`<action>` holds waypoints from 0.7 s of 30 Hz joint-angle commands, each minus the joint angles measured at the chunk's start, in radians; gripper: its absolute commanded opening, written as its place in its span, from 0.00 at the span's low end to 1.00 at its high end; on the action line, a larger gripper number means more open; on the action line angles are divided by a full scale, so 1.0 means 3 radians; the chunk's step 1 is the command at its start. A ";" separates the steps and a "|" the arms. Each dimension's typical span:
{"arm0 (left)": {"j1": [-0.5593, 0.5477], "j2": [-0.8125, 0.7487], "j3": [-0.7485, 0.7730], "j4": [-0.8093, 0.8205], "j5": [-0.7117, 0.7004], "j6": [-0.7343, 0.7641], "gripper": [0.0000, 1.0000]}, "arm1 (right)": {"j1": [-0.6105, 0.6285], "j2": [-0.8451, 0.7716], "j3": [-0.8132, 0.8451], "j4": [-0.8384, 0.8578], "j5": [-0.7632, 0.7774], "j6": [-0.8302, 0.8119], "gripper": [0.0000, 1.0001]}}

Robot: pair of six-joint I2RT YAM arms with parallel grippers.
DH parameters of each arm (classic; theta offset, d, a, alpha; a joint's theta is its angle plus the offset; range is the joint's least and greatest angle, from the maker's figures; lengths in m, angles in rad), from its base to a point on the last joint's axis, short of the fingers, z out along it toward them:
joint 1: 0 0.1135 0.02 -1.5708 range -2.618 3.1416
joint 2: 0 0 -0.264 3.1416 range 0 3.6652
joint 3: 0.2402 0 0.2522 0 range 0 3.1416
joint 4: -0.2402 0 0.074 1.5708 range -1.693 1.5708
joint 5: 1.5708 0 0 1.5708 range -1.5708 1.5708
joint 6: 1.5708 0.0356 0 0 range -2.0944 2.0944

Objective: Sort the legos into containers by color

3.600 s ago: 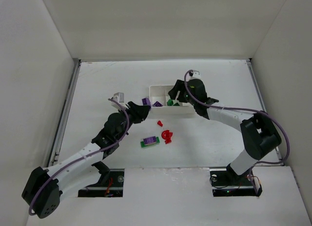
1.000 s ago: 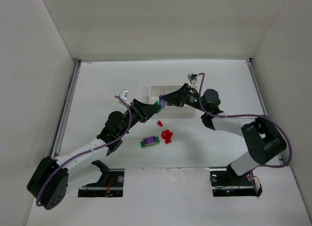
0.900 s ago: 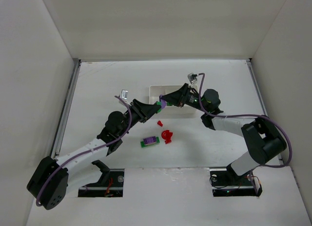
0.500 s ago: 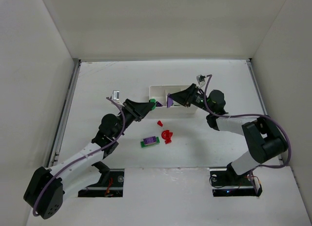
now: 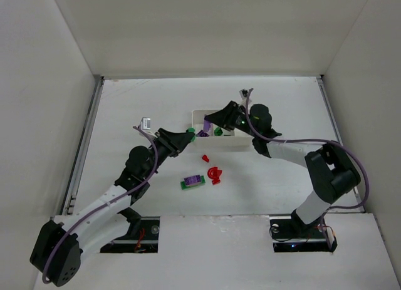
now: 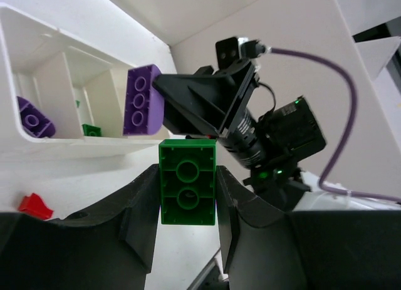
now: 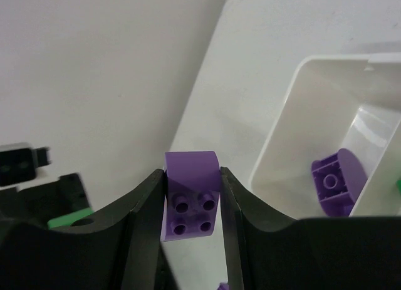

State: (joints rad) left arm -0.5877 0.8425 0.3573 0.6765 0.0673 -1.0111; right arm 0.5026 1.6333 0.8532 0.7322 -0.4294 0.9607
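White table, white walls all round, and both arms are nose to nose at the tray. My left gripper is pinching a green brick between its fingers, hollow underside facing the wrist camera. My right gripper is clamped on a purple brick. That brick hangs over the tray's end compartment, with a purple piece already inside.

I read this as the drop-off step, two bricks at once. The right only needs to let go. The left is trickier. The green piece marks the compartment one further on, and the right gripper sits directly ahead, close to my green brick. I'd clear the right one first.

Back behind the left gripper, red pieces and a purple-on-green stack wait on the table.
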 commanded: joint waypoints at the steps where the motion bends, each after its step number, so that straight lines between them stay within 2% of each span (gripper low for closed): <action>1: -0.0012 -0.0154 0.0021 -0.0132 -0.0137 0.0251 0.16 | 0.0173 0.0073 0.0397 -0.0696 0.0673 -0.0655 0.35; 6: -0.0033 -0.0221 0.0052 -0.0358 -0.0250 0.0425 0.17 | 0.0316 0.0241 0.0648 -0.0953 0.1236 -0.0927 0.37; 13: -0.0053 -0.0195 0.0077 -0.0384 -0.0286 0.0486 0.17 | 0.0321 0.0441 0.0832 -0.1004 0.1349 -0.0932 0.41; 19: -0.0109 -0.0058 0.0164 -0.0374 -0.0342 0.0558 0.17 | 0.0321 0.0487 0.0914 -0.1024 0.1247 -0.0927 0.67; 21: -0.0155 0.0024 0.0215 -0.0363 -0.0388 0.0594 0.17 | 0.0306 0.0431 0.0899 -0.1019 0.1201 -0.0891 0.72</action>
State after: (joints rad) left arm -0.6155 0.8295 0.3630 0.5331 -0.0265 -0.8688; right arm 0.5961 1.7882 1.0752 0.4023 -0.0597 0.6991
